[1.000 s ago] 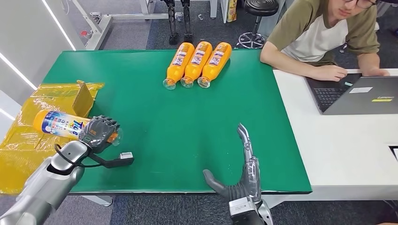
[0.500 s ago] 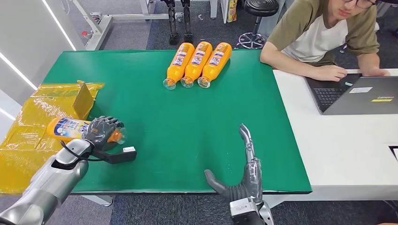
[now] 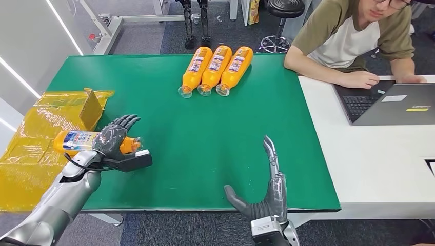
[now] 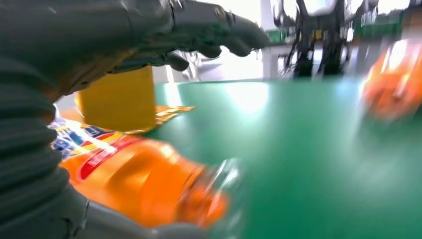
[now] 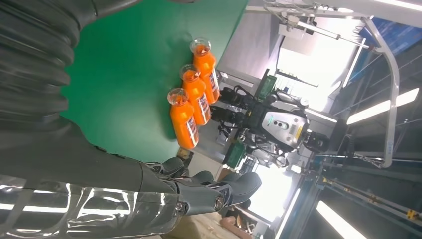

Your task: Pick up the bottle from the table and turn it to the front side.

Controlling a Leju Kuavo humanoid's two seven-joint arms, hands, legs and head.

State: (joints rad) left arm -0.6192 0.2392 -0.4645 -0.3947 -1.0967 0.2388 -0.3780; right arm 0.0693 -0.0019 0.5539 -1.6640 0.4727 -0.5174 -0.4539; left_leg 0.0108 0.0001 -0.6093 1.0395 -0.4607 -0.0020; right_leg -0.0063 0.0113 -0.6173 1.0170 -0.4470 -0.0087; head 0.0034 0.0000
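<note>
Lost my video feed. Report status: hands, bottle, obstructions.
Left hand fingers spread, lying over the bottle, grip unclear. Right hand open, holding nothing. Bottle on its side at the green table's left edge. Nothing blocking it.

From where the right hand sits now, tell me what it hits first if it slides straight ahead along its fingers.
The right hand points up the bare green table. Nothing lies close ahead; the line seems to pass right of the three orange bottles, though depth is unclear, so the way looks free.
</note>
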